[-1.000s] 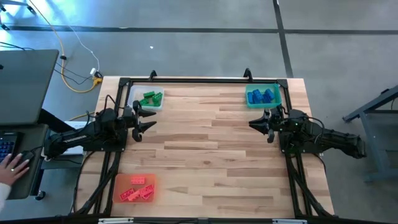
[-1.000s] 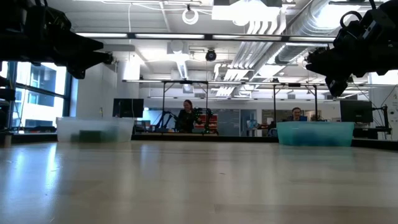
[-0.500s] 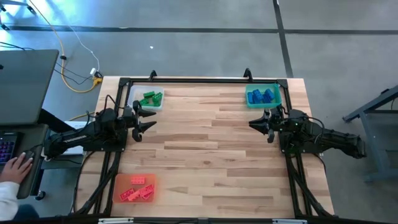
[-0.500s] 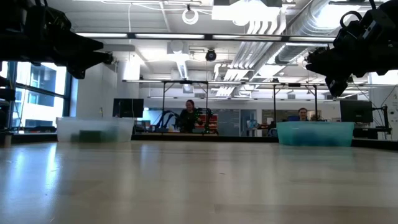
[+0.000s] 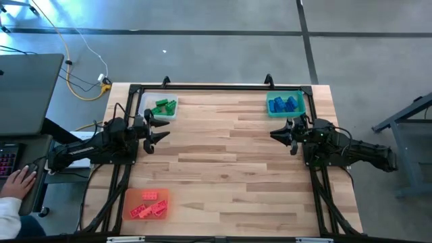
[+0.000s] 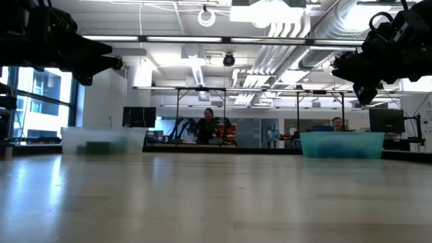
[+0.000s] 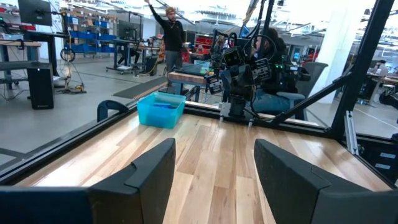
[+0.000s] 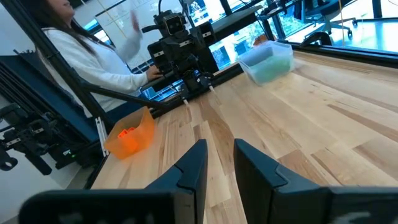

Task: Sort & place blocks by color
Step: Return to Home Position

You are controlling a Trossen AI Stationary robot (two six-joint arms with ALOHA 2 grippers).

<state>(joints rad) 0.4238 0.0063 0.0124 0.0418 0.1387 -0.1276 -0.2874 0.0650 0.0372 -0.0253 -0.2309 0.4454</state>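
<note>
Sorted by colour, judging from the high view. Green blocks [image 5: 164, 106] in the clear tray [image 5: 147, 112] at eleven o'clock on the table [image 5: 223, 169]. Blue blocks [image 5: 285, 104] in the teal tray [image 5: 269, 101] at one o'clock. Red blocks [image 5: 148, 204] in the orange tray [image 5: 133, 197] at seven o'clock. No loose block on the bare wood between them, so probably nothing left to carry.

At nine o'clock, the left gripper [image 5: 162, 128], raised clear of the wood and pointing toward three o'clock. Fingers spread wide in its wrist view, nothing between them. At three o'clock, the right gripper [image 5: 275, 133], likewise raised, pointing toward nine o'clock. Fingers parted by only a narrow gap, also empty.

Well apart from each other, each near its own side of the table and a little toward six o'clock from the nearest tray. Most likely parked so to leave the middle free, as suits a rest pose at the end of the job.

Trays set out in three corners, presumably to keep each colour apart from the other two and within reach of an arm.

Off the table at eight o'clock, a person's hand [image 5: 17, 179] on a keyboard, close to the rear end of the left arm.
</note>
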